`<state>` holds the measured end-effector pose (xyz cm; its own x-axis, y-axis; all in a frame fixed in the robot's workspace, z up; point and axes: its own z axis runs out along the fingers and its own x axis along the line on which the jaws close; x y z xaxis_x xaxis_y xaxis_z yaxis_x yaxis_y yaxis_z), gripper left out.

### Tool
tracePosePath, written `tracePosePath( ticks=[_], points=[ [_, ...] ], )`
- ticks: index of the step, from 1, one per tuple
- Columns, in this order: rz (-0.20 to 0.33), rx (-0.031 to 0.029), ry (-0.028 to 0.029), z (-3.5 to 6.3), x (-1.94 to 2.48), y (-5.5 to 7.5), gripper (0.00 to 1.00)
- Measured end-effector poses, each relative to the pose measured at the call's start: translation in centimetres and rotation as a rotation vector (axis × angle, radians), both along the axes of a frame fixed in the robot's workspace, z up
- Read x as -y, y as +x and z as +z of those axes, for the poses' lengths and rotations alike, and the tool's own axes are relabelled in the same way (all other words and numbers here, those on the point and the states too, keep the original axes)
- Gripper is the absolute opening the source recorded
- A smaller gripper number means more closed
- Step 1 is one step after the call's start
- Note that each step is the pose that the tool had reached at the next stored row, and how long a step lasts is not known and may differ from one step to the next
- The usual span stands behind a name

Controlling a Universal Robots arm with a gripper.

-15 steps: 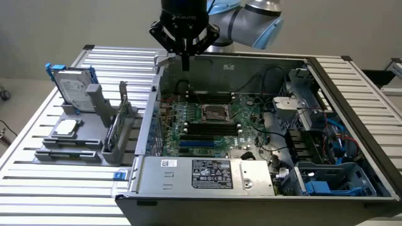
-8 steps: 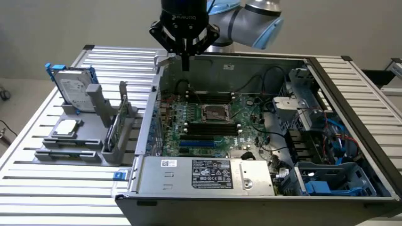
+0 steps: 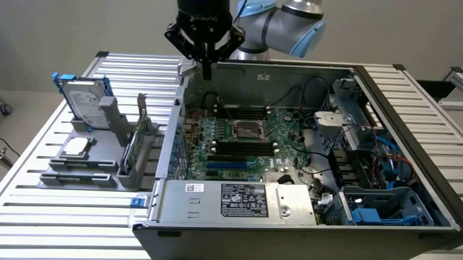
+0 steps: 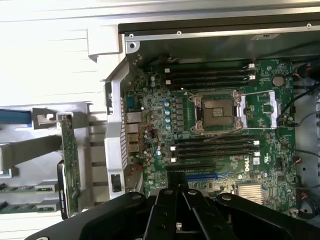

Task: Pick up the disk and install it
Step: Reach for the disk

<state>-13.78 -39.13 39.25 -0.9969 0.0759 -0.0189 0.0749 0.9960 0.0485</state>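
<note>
Hovering: one gripper [image 3: 206, 72], one racked disk [image 3: 86, 106]

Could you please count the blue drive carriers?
2. One frames the disk in the grey rack at the exterior view's left; the other carrier lies in the case's drive bay. More may be hidden.

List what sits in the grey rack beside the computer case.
The disk stands upright, a processor chip lies flat, and a circuit card stands on edge. The rack hides the disk's lower part.
</note>
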Motion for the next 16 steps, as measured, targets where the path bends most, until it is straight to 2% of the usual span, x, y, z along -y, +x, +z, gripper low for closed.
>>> tracePosePath(
  ticks=[5,9,12,16],
  points=[
    [0.0,0.0,-0.001,-0.05,-1.65,-2.1,0.11],
    [0.0,0.0001,-0.001,-0.09,-2.63,-3.9,0.11],
    [0.0,-0.0001,-0.0012,-0.12,-3.17,-5.3,0.11],
    [0.0,0.0001,-0.001,-0.23,-3.62,-7.1,0.11]
  ],
)
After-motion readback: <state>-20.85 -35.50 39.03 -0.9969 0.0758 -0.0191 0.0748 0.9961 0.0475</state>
